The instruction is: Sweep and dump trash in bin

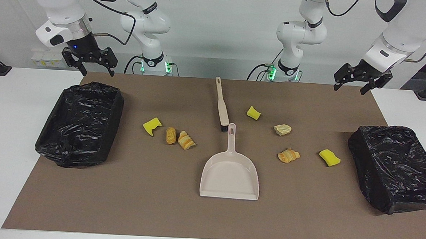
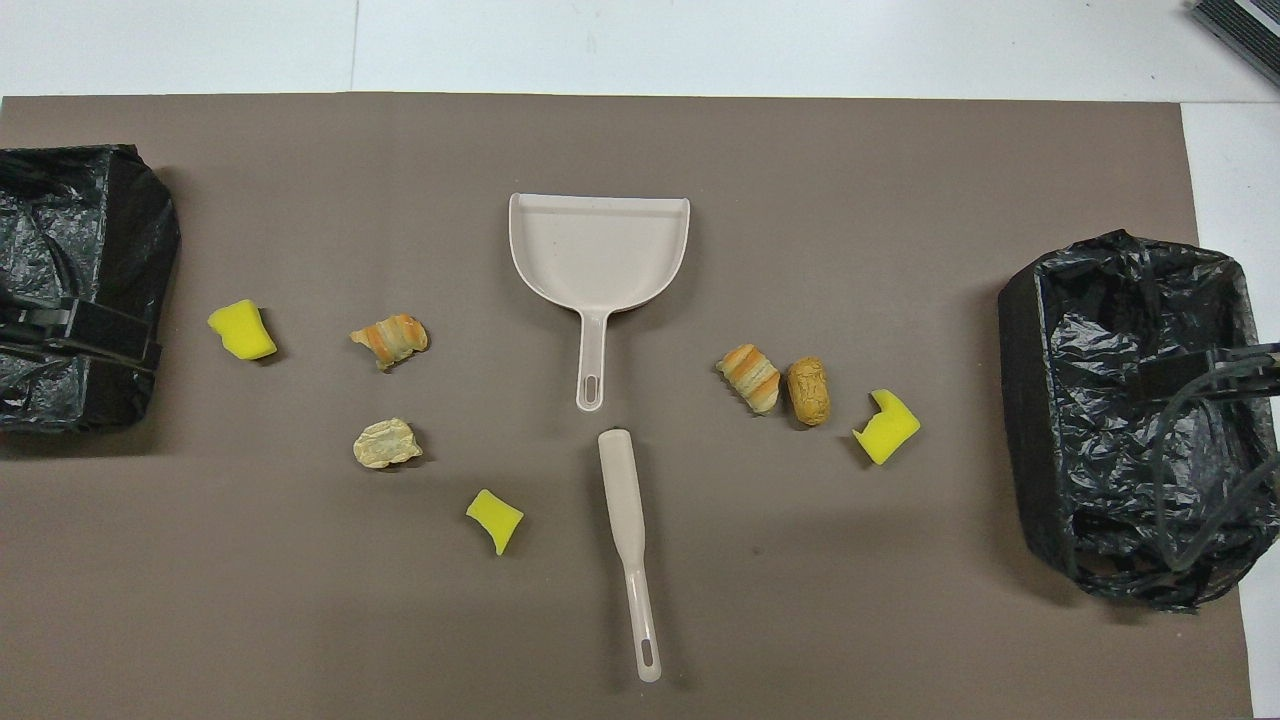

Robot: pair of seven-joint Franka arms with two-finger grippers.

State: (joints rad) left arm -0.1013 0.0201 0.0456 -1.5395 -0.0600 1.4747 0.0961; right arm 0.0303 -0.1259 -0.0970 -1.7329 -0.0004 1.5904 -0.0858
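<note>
Left gripper [image 1: 352,83] hangs high over the brown mat's [image 1: 140,188] edge at its own end of the desk [image 1: 8,123], fingers [image 1: 337,86] spread, nothing between them. Right gripper [image 1: 93,66] hangs the same way above the other end, fingers spread, empty.

Trash [image 1: 184,140] lies scattered on the mat well below both, in two loose groups flanking the dustpan [image 1: 230,175] and brush [image 1: 222,107]. A black-lined bin [image 1: 81,127] sits under each gripper's end; second bin [image 1: 396,165] likewise.
</note>
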